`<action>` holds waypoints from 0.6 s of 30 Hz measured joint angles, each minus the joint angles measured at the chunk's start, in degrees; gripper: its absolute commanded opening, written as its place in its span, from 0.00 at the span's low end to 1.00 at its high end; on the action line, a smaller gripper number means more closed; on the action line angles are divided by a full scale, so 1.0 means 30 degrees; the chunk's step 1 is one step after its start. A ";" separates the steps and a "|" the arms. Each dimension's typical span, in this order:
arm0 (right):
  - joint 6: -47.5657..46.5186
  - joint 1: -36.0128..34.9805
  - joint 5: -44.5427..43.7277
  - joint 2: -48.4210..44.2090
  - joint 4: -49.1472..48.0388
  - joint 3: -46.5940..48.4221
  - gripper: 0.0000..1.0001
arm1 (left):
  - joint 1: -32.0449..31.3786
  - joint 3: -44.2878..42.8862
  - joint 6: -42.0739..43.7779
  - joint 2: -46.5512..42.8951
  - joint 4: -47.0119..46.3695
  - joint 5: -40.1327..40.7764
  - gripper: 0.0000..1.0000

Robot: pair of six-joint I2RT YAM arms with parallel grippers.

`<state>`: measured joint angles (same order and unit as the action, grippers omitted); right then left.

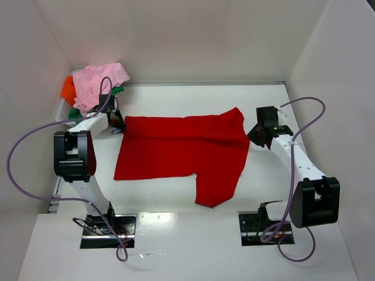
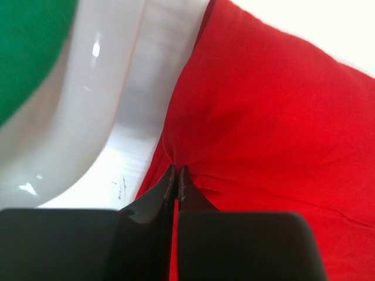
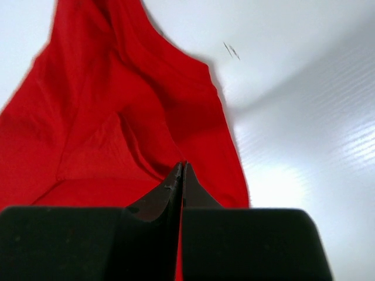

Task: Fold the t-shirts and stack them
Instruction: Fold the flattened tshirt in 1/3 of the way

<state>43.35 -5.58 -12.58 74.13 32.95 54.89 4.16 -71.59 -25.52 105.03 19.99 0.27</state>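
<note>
From above, the red t-shirt [image 1: 176, 146] lies spread across the middle of the white table [image 1: 193, 99], one sleeve pointing toward the near edge. The left gripper [image 1: 115, 122] sits at the shirt's far left corner and the right gripper [image 1: 258, 133] at its far right edge. In the far left corner the pink t-shirt [image 1: 99, 82] is heaped over the orange t-shirt [image 1: 68, 89] and the green t-shirt [image 1: 74, 113].

In the left wrist view, the jaws are pressed together on a pinch of red cloth that puckers at their tips. The rim of a glossy white tub [image 2: 88, 117] curves past on the left, with green cloth beyond it.

In the right wrist view, the jaws are likewise clamped on a fold of the red shirt, with bare table to the right.
</note>
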 measured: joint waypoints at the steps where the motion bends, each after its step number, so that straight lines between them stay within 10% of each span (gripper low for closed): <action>1: -0.0051 0.0000 0.0073 0.0073 0.0015 -0.0146 0.00 | -0.0066 0.0029 -0.0051 0.0000 0.0058 0.0022 0.00; 7: -0.0262 0.0007 0.0503 0.0197 0.0007 -0.0554 0.26 | -0.0415 0.0044 -0.0153 0.0000 0.0313 0.0248 0.03; 9: -0.0299 0.0007 0.0568 0.0219 0.0000 -0.0554 0.66 | -0.0481 0.0044 -0.0233 -0.0007 0.0350 0.0313 0.21; 18: -0.0998 0.0066 0.0984 0.0248 -0.0051 -0.0401 0.97 | -0.0619 -0.0481 -0.0860 -0.0772 0.0714 0.0423 0.79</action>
<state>40.36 -5.39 -9.63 74.87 32.80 53.69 2.31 -73.03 -28.10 102.72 22.13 1.54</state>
